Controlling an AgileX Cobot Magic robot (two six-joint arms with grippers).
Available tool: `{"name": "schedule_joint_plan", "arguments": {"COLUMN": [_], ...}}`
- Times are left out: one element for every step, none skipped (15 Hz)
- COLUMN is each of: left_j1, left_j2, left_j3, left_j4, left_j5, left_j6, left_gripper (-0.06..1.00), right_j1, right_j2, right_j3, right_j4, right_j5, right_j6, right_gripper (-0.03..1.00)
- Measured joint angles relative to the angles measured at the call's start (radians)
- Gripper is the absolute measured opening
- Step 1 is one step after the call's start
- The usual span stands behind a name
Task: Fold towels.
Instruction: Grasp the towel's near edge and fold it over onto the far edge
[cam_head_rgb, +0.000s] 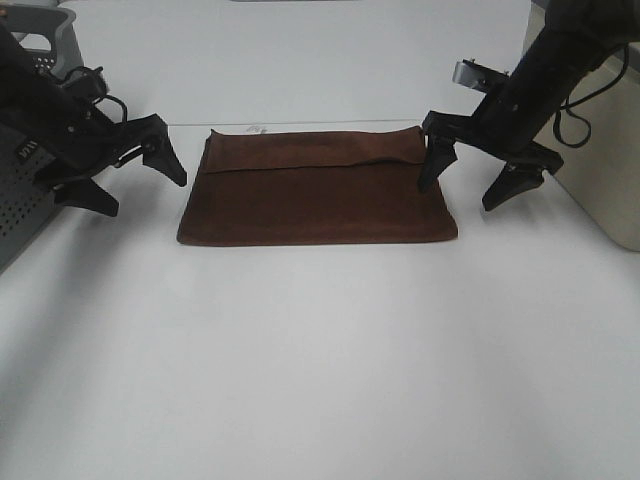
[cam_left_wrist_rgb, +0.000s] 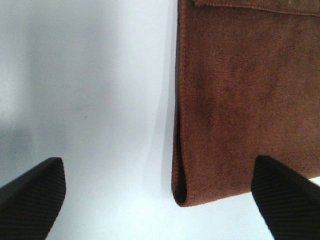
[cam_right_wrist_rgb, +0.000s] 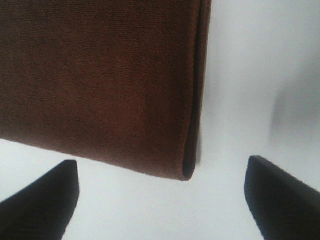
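One towel (cam_head_rgb: 318, 195) lies flat toward 12 o'clock on the bench (cam_head_rgb: 320, 370), folded in two, with its layered edge at 12 o'clock. Left claw (cam_head_rgb: 145, 195) hovers just off its 9 o'clock edge, fingers spread wide, empty. Right claw (cam_head_rgb: 458, 197), likewise spread and empty, sits at the 3 o'clock edge, one finger over the cloth.

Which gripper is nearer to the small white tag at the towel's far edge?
Left. The left gripper is just off the towel's left edge, on the tag's half. The right gripper is at the right edge, across the cloth from it.
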Motion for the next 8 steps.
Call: {"name": "schedule_joint_plan", "arguments": {"left_j1": [-0.003,-0.013,-0.029,-0.062,-0.087,-0.113,-0.126,-0.126], "left_j2": [0.000,0.001,0.003,0.016,0.035,0.055,0.060,0.060], "left_j3": [0.007,0.008,0.008,0.008,0.008,0.008,0.007,0.007], "left_j4": [-0.009,-0.012,-0.013,-0.015,-0.017,-0.021,-0.025,-0.025], "left_j5": [-0.014,-0.026,-0.041,-0.062,-0.080,-0.102,-0.121,-0.121], "left_j6": [0.004,0.004,0.005,0.006,0.007,0.005,-0.005,-0.005], "left_gripper": [0.95,0.94,0.94,0.94,0.94,0.94,0.94,0.94], "right_j1": [0.000,0.000,0.000,0.000,0.000,0.000,0.000,0.000], "right_j2": [0.000,0.000,0.000,0.002,0.010,0.024,0.038,0.038], "right_j3": [0.022,0.030,0.031,0.031,0.031,0.031,0.031,0.031], "right_j4": [0.001,0.002,0.005,0.007,0.008,0.009,0.009,0.009], "right_j5": [-0.031,-0.051,-0.069,-0.082,-0.083,-0.083,-0.083,-0.083], "right_j6": [-0.008,-0.014,-0.019,-0.027,-0.043,-0.052,-0.059,-0.059], "right_gripper": [0.84,0.84,0.84,0.84,0.84,0.84,0.84,0.84]}}
